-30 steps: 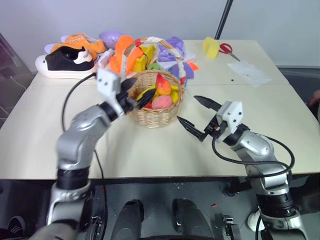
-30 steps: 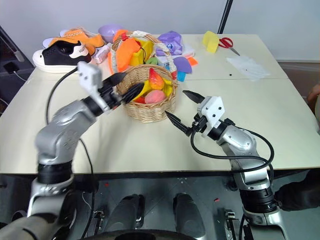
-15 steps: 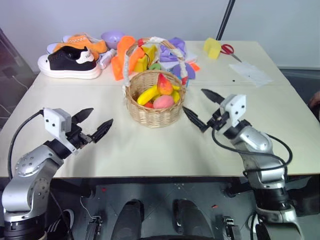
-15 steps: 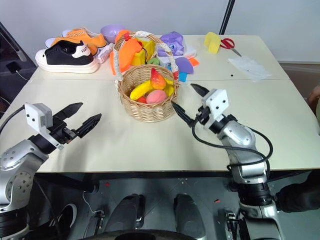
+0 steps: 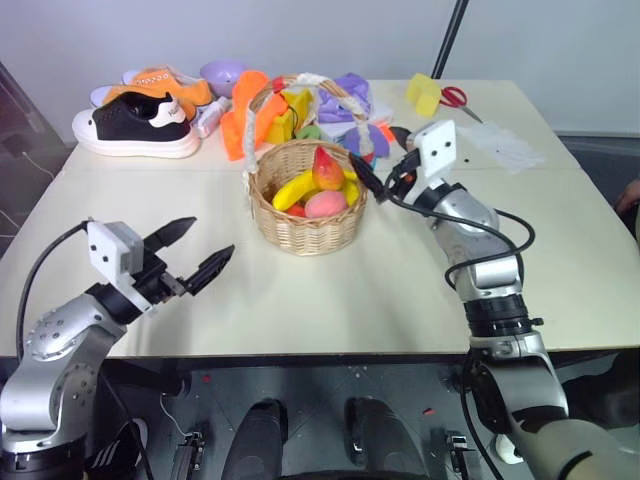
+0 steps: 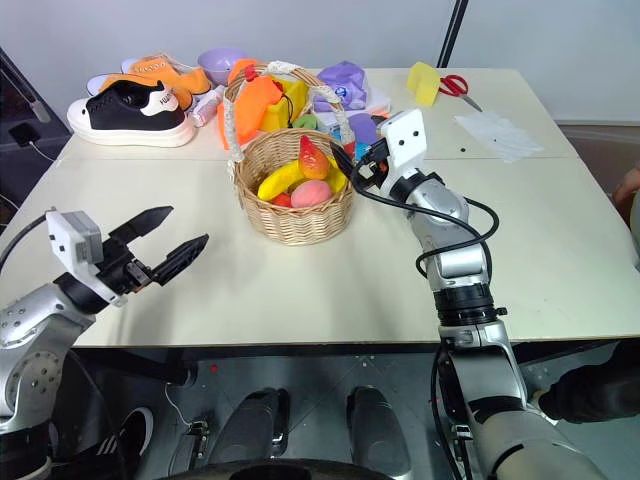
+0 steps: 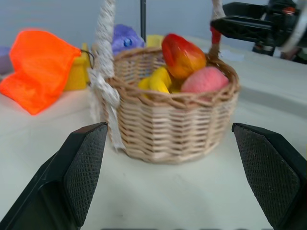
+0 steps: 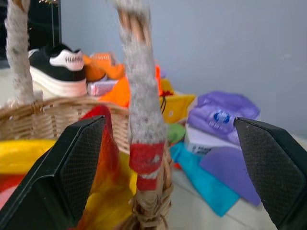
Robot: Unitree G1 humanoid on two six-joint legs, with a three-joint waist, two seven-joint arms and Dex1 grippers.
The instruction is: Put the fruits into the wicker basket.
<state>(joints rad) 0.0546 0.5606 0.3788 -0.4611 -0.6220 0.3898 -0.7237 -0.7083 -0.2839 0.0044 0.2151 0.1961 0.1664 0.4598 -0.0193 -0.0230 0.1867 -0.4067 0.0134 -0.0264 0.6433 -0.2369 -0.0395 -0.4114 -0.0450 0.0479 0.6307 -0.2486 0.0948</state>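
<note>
At the near edge of the table (image 5: pixel 300 320), toward its left corner, the left gripper (image 5: pixel 197 250) hangs well above the top with its jaws spread wide and nothing between them, well apart from the basket; the strip of bare top between it and the basket gives it free room to travel without meeting anything. Further in, about the middle of the table, stands the wicker basket (image 5: pixel 305 215), upright, and in it lie the fruits: a banana (image 5: pixel 290 189), a peach (image 5: pixel 326 203) and a mango-like piece (image 5: pixel 328 168), with more yellow showing beside them. No fruit is visible on the bare top around the basket, so the task looks largely done, though whether another piece lies in the clutter behind cannot be told. The right gripper (image 5: pixel 377 165) is at the basket's right rim, jaws also spread and empty, the handle (image 8: pixel 139 91) rising right between its fingers in the right wrist view, so any sideways move there risks knocking the handle. The right half of the table is open up to its edge. Along the far edge lie a black shoe (image 5: pixel 135 122), orange cloth (image 5: pixel 245 105) and purple cloth (image 5: pixel 350 95), then scissors (image 5: pixel 452 97) toward the far right corner.
</note>
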